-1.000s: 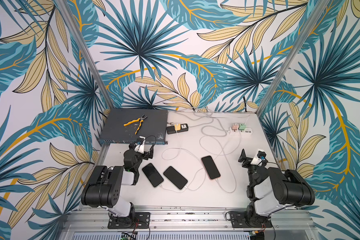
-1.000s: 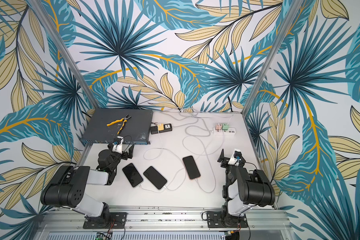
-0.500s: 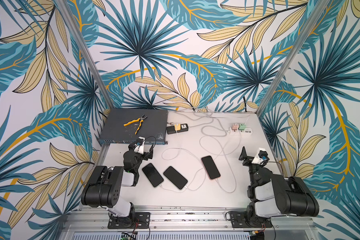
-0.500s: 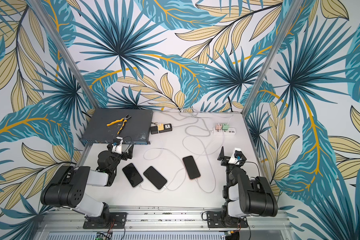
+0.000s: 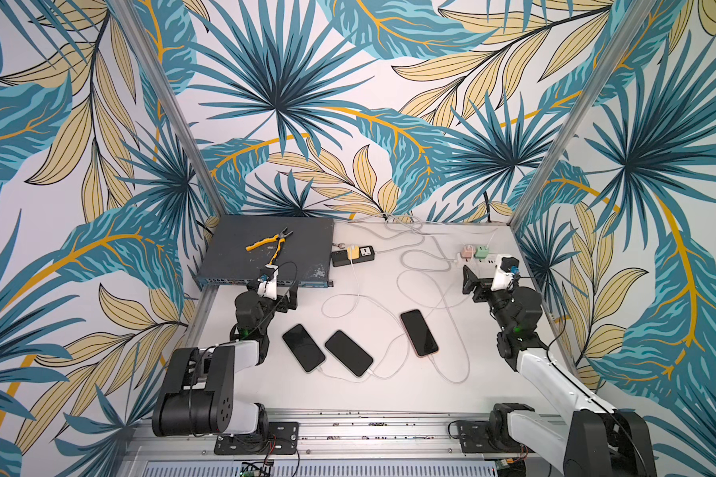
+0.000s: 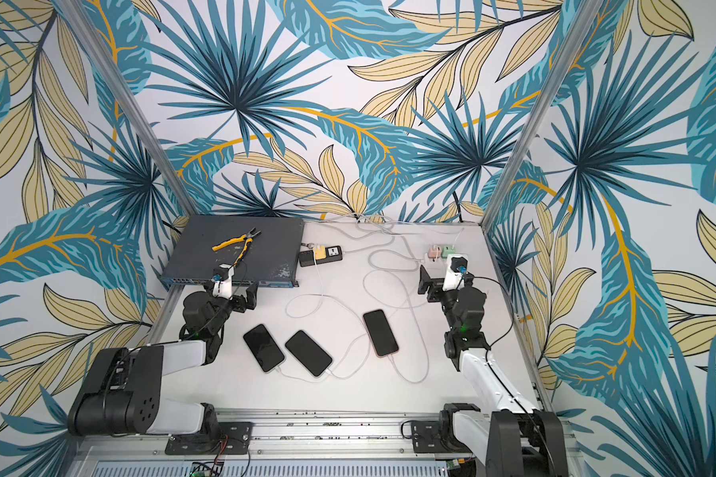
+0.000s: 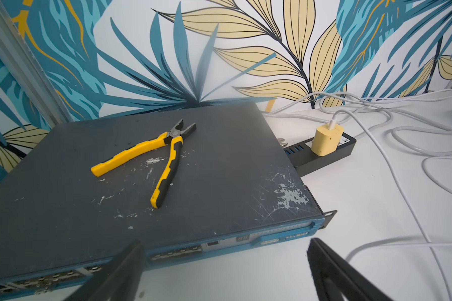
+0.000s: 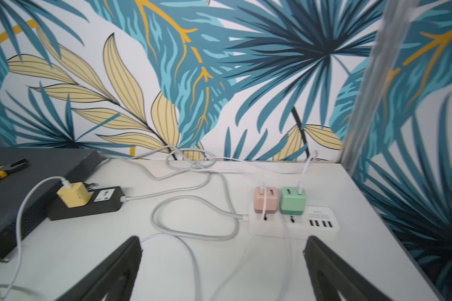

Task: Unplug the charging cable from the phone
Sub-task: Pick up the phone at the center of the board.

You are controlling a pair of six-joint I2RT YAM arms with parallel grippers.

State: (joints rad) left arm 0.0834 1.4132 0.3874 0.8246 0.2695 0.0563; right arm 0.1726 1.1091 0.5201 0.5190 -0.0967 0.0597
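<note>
Three dark phones lie face up mid-table in both top views: left phone [image 5: 303,347], middle phone [image 5: 349,358], right phone [image 5: 418,333] [image 6: 380,333]. A white charging cable [image 5: 354,281] runs into each phone's near end. My left gripper [image 5: 281,298] [image 7: 225,249] hovers open and empty at the network switch's front edge, left of the phones. Right of the phones, my right gripper [image 5: 486,276] [image 8: 222,242] hangs open and empty above loose cable, facing the white power strip. No phone shows in either wrist view.
A dark network switch [image 5: 265,252] with yellow pliers [image 5: 271,243] on top fills the back left. A black power strip [image 5: 362,255] holds a yellow charger [image 7: 326,140]. A white power strip [image 8: 311,224] carries pink [image 8: 265,200] and green [image 8: 292,200] chargers. Cables loop across the back.
My right arm has stretched out and carried its gripper toward the back of the table, closer to the white power strip. The left arm has shifted a little and the phones have not moved.
</note>
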